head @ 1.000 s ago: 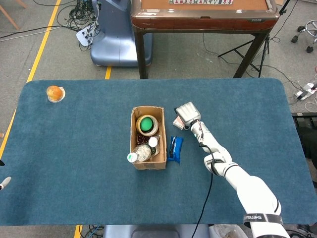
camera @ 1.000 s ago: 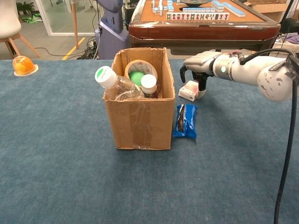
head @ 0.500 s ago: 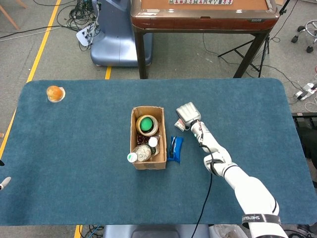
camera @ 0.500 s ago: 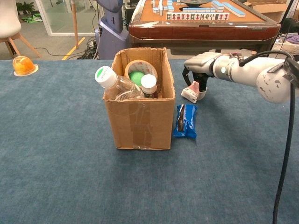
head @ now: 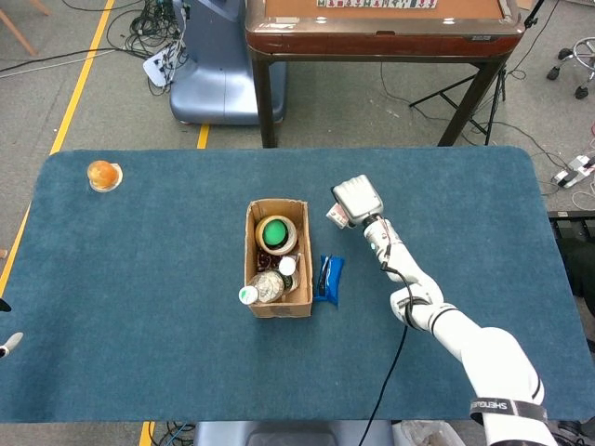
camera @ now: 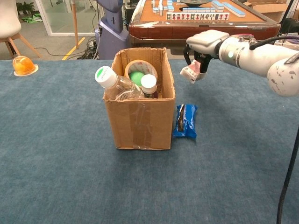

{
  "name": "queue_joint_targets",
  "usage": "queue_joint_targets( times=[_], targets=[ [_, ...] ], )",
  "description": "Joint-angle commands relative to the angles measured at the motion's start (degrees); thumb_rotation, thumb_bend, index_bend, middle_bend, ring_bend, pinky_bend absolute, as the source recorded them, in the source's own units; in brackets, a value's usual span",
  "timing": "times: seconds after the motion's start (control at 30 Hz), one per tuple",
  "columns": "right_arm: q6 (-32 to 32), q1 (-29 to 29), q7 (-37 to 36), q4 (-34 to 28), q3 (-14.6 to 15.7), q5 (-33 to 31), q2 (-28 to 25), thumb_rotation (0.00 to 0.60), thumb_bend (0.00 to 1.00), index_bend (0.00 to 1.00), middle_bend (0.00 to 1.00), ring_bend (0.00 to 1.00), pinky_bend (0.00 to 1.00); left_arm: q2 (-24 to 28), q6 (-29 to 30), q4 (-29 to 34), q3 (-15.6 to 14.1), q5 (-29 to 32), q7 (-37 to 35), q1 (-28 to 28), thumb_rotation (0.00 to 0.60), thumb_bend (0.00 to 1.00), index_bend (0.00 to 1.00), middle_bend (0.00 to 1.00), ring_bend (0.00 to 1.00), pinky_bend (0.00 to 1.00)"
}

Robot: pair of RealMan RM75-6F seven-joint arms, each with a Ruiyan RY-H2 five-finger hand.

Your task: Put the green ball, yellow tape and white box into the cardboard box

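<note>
Place: a robotics lab or test room.
Work surface: a counter [head: 139, 279] covered in blue felt.
Behind the counter: a mahjong table [camera: 201, 21] with tiles [camera: 196, 9] laid out, and a blue-grey machine base [head: 209, 65].
Floor: grey carpet, a yellow tape line [head: 79, 84], loose cables [head: 149, 28] beside the machine base.
Far left of the mahjong table: a glass partition [camera: 60, 16] and a chair [camera: 11, 28].

The blue-covered table [head: 139, 307] bears the cardboard box [head: 276, 307], a blue snack packet [head: 328, 280] beside it, and an orange cup [head: 103, 175] far off.
</note>
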State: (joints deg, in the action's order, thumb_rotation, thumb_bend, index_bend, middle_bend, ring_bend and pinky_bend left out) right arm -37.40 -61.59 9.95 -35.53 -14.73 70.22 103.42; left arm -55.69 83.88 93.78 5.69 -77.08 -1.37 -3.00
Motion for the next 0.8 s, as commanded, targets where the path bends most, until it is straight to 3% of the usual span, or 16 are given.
queue_joint_targets(
  times=[0.03, 0.2, 0.37, 0.57, 0.8],
  targets=[
    [-6.92, 2.71, 6.01, -12.05, -3.21, -2.80, -6.71, 0.600, 0.13, 0.64, 0.90, 0.86, 0.76, -0.25, -0.24, -0.07, -0.17, -0.13, 0.35, -0.12, 0.600, 0.15, 0.47, 0.44, 0.41, 0.57],
    [-12.85, 5.46, 11.15, -27.36, -5.99, -6.01, -14.01, 0.600, 0.14, 0.64, 0.90, 0.86, 0.76, -0.79, -0.81, -0.38, -0.43, -0.21, 1.04, -0.39, 0.600, 0.15, 0.47, 0.44, 0.41, 0.57],
    [-16.56, 6.65, 13.84, -37.93, -7.51, -7.06, -19.06, 0.600, 0.14, 0.64, 0.90, 0.86, 0.76, -0.95, -0.99, -0.61, -0.47, -0.20, 1.07, -0.49, 0.600, 0.15, 0.47, 0.44, 0.41, 0.57],
    [-18.12, 6.64, 15.01, -43.89, -6.85, -6.08, -20.89, 0.600, 0.15, 0.64, 0.90, 0.86, 0.76, -0.88, -0.86, -0.59, -0.41, -0.18, 0.96, -0.47, 0.600, 0.15, 0.47, 0.44, 0.41, 0.57],
    [-17.75, 5.52, 13.87, -44.95, -4.92, -4.06, -18.89, 0.600, 0.15, 0.64, 0.90, 0.86, 0.76, -0.51, -0.31, -0.36, -0.25, -0.23, 0.57, -0.26, 0.600, 0.15, 0.47, 0.44, 0.41, 0.57]
  ],
)
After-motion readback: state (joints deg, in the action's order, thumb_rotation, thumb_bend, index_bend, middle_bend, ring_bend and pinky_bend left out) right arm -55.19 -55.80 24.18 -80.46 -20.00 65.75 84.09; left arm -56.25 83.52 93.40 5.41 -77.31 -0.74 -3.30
